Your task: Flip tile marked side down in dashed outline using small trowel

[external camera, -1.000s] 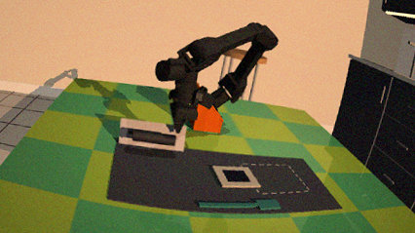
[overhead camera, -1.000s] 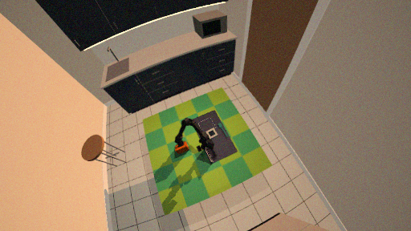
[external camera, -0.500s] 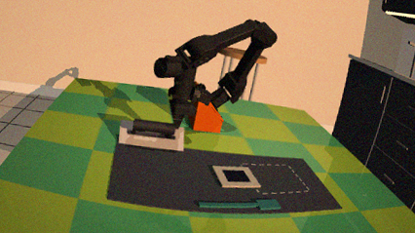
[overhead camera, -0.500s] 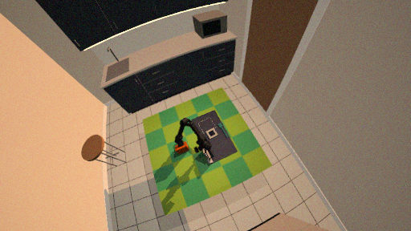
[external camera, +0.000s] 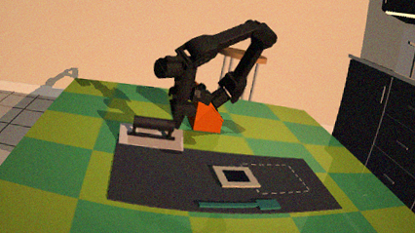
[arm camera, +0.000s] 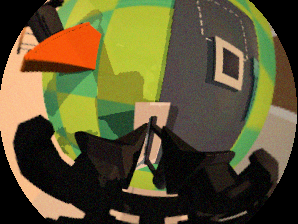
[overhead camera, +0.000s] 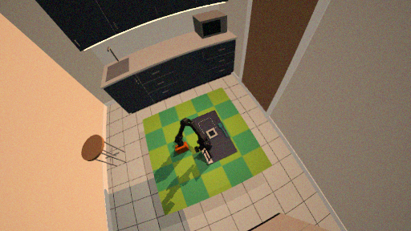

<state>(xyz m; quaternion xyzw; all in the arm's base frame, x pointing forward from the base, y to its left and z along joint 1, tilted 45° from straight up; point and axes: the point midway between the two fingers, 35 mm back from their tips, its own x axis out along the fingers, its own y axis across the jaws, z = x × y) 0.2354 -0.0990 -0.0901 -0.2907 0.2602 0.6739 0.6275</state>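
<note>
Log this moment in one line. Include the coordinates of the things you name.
gripper (overhead camera: 206, 149) (external camera: 178, 124) (arm camera: 154, 127): at pale, dark-handled tool (overhead camera: 208, 159) (external camera: 126, 138) (arm camera: 142, 111), hold unclear | tile (overhead camera: 212, 133) (external camera: 236, 176) (arm camera: 230, 65): on dark mat (overhead camera: 225, 148) (external camera: 156, 175) (arm camera: 195, 100), not fully inside dashed outline (overhead camera: 205, 119) (external camera: 289, 166) (arm camera: 201, 25) | teal tool (overhead camera: 221, 128) (external camera: 267, 205) (arm camera: 254, 85): on mat, unheld

Exterior view: dark mat (overhead camera: 222, 148) (external camera: 160, 181) (arm camera: 187, 85), lower centre; low teal trowel (overhead camera: 221, 126) (external camera: 236, 205) (arm camera: 252, 90) lies in front of the tile's (overhead camera: 211, 129) (external camera: 224, 181) (arm camera: 216, 65) near side.
</note>
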